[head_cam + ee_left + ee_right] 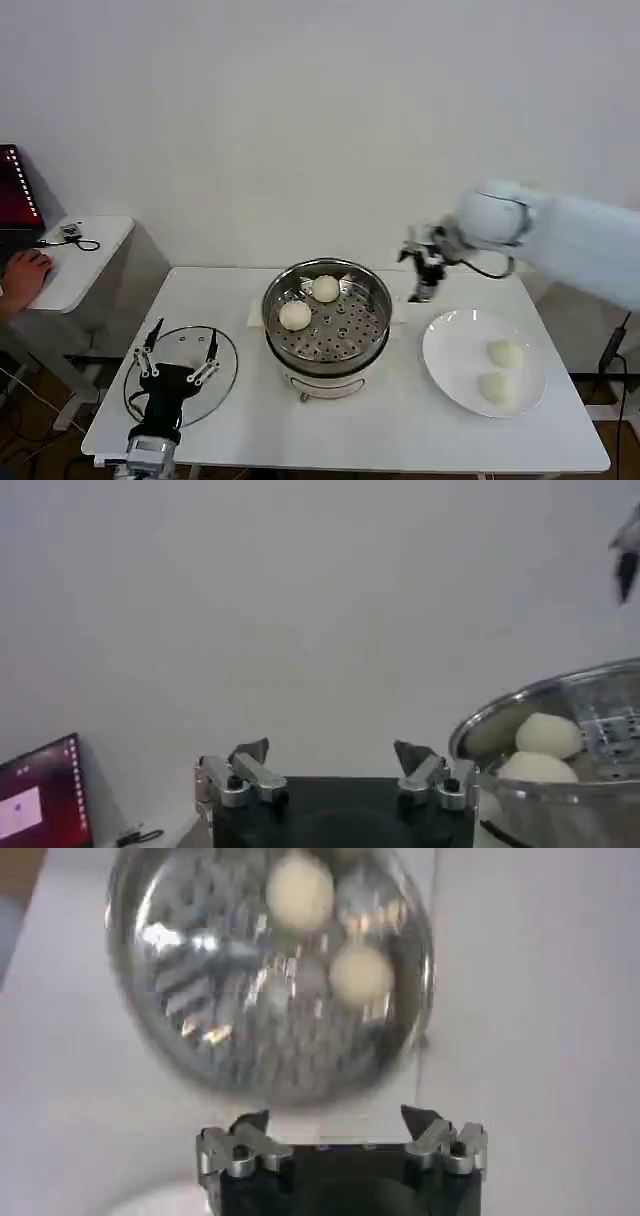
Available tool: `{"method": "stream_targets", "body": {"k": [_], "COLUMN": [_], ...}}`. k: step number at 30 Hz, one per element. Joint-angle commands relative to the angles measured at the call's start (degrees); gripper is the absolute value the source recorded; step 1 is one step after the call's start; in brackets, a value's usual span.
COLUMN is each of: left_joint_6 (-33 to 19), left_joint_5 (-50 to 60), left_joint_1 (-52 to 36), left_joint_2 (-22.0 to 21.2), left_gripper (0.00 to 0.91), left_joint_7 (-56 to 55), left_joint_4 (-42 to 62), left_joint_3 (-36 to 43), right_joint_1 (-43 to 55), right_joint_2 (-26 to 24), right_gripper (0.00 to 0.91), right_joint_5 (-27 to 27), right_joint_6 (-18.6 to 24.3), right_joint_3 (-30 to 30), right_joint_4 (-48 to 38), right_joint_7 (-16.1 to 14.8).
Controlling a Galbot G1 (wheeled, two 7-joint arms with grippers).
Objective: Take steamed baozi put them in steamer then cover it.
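Note:
The shiny steel steamer (326, 318) stands mid-table with two cream-white baozi, one (295, 315) toward my left and one (325, 288) at the back, on its perforated tray. Two more baozi (504, 353) (497, 389) lie on the white plate (446, 352) at the right. The glass cover (222, 352) lies flat at the front left. My left gripper (181, 346) rests open over the cover. My right gripper (424, 273) hovers open and empty above the table between steamer and plate. The right wrist view looks down on the steamer (270, 978) and both buns (298, 892) (360, 974). The left wrist view shows the steamer (560, 770).
A small white side table (75, 260) with a cable and a red-lit laptop screen (18, 190) stands to the left, with a person's hand (25, 270) on it. Bare tabletop lies in front of the steamer and plate.

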Motion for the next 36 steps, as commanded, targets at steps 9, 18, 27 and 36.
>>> {"method": "stream_targets", "body": {"k": [9, 18, 27, 36], "left_joint_6": [-0.14, -0.11, -0.13, -0.2], "left_joint_5": [1.35, 1.69, 1.72, 1.63], "left_joint_1": [0.37, 0.56, 0.33, -0.14], "left_joint_2": [-0.88, -1.04, -1.6, -1.59], "left_gripper": [0.907, 0.907, 0.907, 0.907], "left_joint_7": [-0.01, 0.03, 0.01, -0.01], "left_joint_4": [2.16, 2.53, 3.41, 4.45], "left_joint_3": [1.39, 0.89, 0.6, 0.33], "right_joint_1": [-38.76, -43.93, -45.77, -46.0], "right_joint_2": [-24.86, -19.13, -13.65, -9.8], "right_gripper": [0.907, 0.907, 0.907, 0.907], "right_joint_5": [-23.82, -24.08, -24.99, -25.51], "right_joint_6": [20.75, 20.32, 18.85, 18.8], "right_joint_3": [27.27, 28.57, 28.45, 28.62], "right_joint_4": [1.29, -2.41, -6.21, -12.33], "right_joint_7": [-10.16, -7.92, -7.58, -6.21]}}
